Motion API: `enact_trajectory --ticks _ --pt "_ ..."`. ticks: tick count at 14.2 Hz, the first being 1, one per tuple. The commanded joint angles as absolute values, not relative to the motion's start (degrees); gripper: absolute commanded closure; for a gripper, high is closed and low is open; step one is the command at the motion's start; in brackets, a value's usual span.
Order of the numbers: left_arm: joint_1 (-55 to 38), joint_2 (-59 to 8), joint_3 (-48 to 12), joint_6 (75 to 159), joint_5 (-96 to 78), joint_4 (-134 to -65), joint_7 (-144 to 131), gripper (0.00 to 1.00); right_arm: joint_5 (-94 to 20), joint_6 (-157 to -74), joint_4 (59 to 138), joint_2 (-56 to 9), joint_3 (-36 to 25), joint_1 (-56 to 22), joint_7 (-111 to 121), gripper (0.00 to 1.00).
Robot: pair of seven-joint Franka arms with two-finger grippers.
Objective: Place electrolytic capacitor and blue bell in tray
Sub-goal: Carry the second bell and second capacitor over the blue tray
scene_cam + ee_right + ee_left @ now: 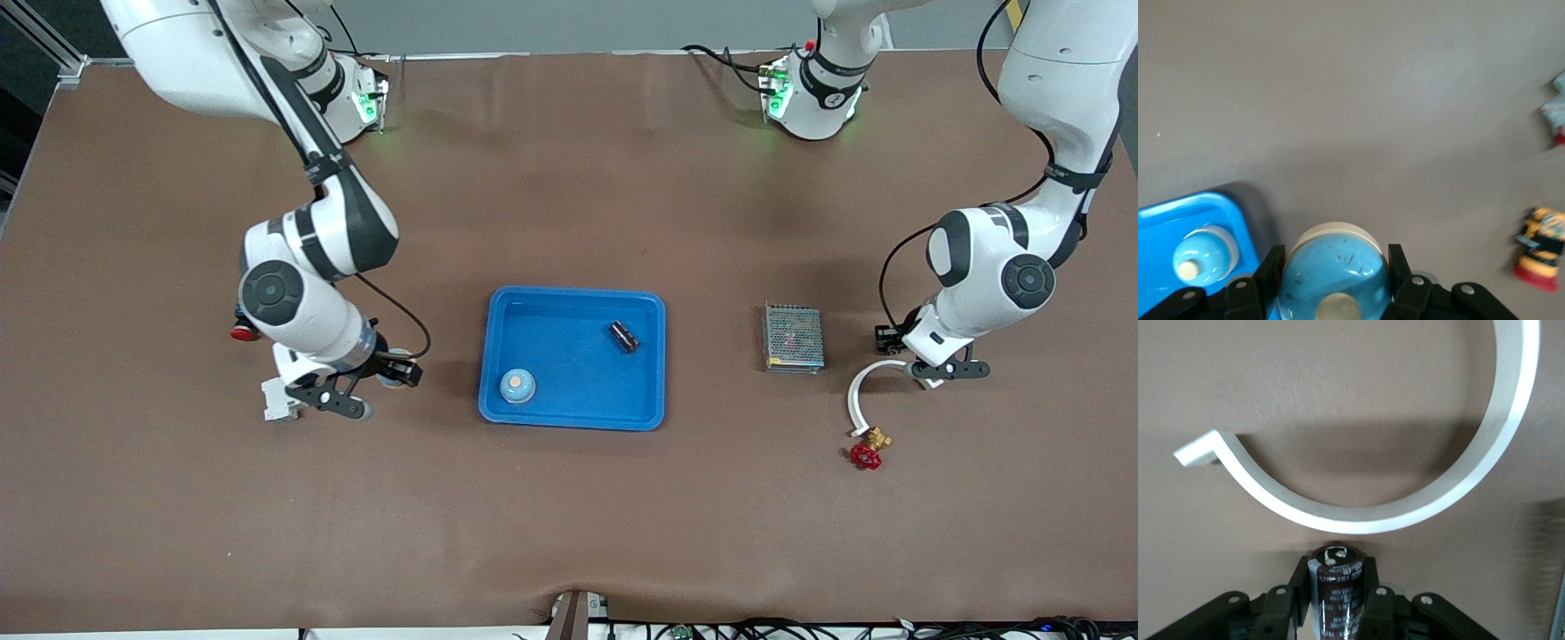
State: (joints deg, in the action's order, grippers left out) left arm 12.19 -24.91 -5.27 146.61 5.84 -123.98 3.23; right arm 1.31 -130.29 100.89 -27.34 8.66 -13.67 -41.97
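The bright-blue tray (498, 311) lies mid-table with a blue bell (516, 386) and a dark electrolytic capacitor (624, 336) in it. My right gripper (388, 368) is raised over the table beside the tray, toward the right arm's end. In the right wrist view it (1335, 260) is shut on a second blue bell (1338, 267), with the tray (1171, 213) and its bell (1205, 257) close by. My left gripper (922, 373) is low by the white arc, toward the left arm's end. There it (1335, 572) is shut on a brown electrolytic capacitor (1336, 593).
A silver mesh-covered box (793, 337) sits between the tray and my left gripper. A white curved piece (864, 387) (1405, 507) lies just past the held capacitor, and a brass valve with a red handle (867, 451) lies at its end. A white part (277, 400) and a red button (242, 333) lie by the right arm.
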Motion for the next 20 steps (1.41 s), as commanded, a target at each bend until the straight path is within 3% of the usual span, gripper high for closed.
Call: enact_trajectory --ticks 1,7,10,13,20 --pt "12.5 -20.8 -6.2 140.6 6.9 -122.9 2.6 0.88 1.7 -133.7 104.8 -26.1 8.1 -17.8 -49.0 1.0" --pt "12.5 -20.1 -15.0 117.3 6.2 -106.9 -9.4 0.88 2.3 -134.9 104.7 -26.5 7.9 -26.3 -61.5 1.0" --pt "12.0 -21.3 -19.5 110.1 6.2 -100.1 -17.6 0.88 3.3 -136.0 103.7 -28.4 7.6 -28.9 -66.2 1.0" --pt "10.4 -23.1 -23.5 109.5 6.2 -96.9 -27.4 0.88 8.7 -136.7 101.3 -32.6 7.6 -30.2 -71.2 1.0" --pt "-1.3 -31.1 -23.6 109.5 6.2 -87.6 -47.2 0.88 9.4 -138.5 99.0 -37.3 7.6 -31.8 -72.5 1.0"
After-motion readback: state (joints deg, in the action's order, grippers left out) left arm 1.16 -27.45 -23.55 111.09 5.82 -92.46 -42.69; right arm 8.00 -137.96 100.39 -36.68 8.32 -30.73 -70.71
